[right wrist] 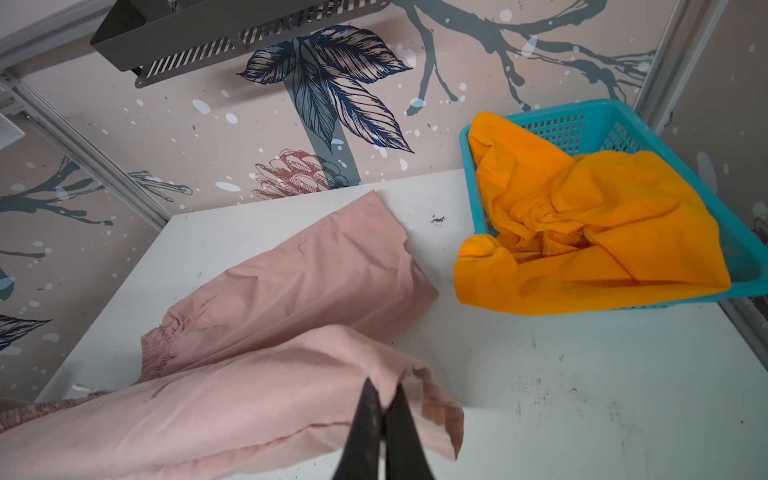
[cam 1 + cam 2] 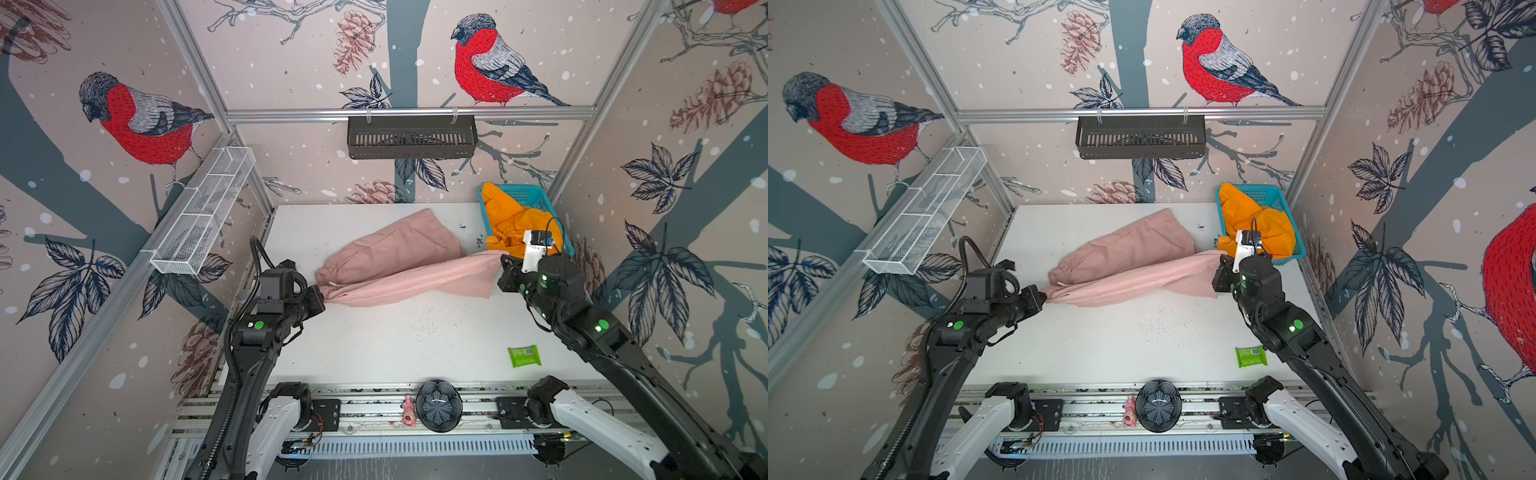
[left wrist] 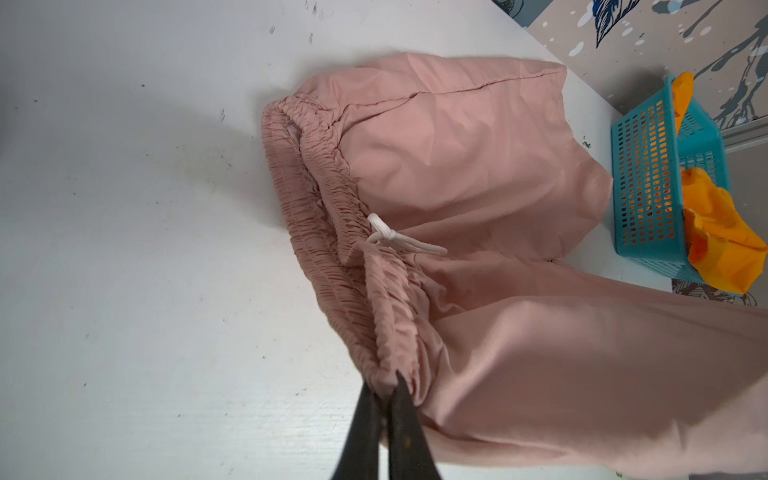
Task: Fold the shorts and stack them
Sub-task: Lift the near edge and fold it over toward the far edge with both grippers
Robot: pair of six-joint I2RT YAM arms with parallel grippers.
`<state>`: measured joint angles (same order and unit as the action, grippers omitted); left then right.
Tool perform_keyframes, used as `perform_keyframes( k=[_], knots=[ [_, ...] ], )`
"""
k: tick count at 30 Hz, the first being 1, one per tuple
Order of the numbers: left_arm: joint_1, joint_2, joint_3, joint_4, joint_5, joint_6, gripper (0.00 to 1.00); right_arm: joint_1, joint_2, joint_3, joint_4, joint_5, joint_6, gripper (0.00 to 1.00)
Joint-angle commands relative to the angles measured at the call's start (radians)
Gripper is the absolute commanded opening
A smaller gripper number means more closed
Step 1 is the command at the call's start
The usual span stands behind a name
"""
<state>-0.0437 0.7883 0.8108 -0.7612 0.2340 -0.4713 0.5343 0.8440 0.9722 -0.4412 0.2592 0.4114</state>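
Note:
The dusty pink shorts (image 2: 399, 266) (image 2: 1133, 266) lie across the middle of the white table (image 2: 395, 340). One leg rests flat toward the back; the other is stretched between my grippers. My left gripper (image 3: 384, 384) (image 2: 323, 300) is shut on the gathered waistband end, near the white drawstring (image 3: 399, 241). My right gripper (image 1: 384, 392) (image 2: 505, 266) is shut on the leg hem, lifted a little off the table. The orange shorts (image 2: 515, 222) (image 1: 582, 224) sit crumpled in the teal basket (image 2: 536, 195) at the back right, spilling over its front rim.
A green wipes packet (image 2: 524, 356) lies at the front right of the table. A dark round dish (image 2: 439, 405) and a small pink figure (image 2: 409, 411) sit on the front rail. A black shelf (image 2: 411, 137) hangs on the back wall, a white wire rack (image 2: 208, 212) on the left wall.

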Motion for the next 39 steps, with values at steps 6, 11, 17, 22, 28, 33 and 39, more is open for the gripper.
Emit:
perform_keyframes(
  k=[6,11,17,22,28,33,39],
  knots=[
    [0.002,0.112,-0.001,-0.011,-0.048,0.038,0.00,-0.067,0.327,0.198,-0.005,-0.101,-0.175,0.00],
    [0.005,0.227,0.087,-0.017,-0.105,0.037,0.00,-0.116,0.526,0.365,0.001,-0.148,-0.231,0.00],
    [0.004,0.265,0.166,-0.074,-0.061,0.064,0.00,-0.109,0.534,0.431,-0.087,-0.123,-0.247,0.00],
    [0.004,0.198,0.160,-0.114,-0.052,0.071,0.00,-0.059,0.364,0.328,-0.129,-0.033,-0.229,0.00],
    [0.004,0.068,0.164,-0.199,-0.038,0.080,0.00,0.033,0.185,0.306,-0.239,0.048,-0.169,0.00],
    [0.004,0.003,0.154,-0.230,-0.039,0.090,0.00,0.140,0.161,0.358,-0.311,0.125,-0.157,0.00],
    [0.003,0.061,0.122,-0.193,-0.045,0.091,0.00,0.100,0.312,0.431,-0.267,0.136,-0.265,0.00]
  ],
)
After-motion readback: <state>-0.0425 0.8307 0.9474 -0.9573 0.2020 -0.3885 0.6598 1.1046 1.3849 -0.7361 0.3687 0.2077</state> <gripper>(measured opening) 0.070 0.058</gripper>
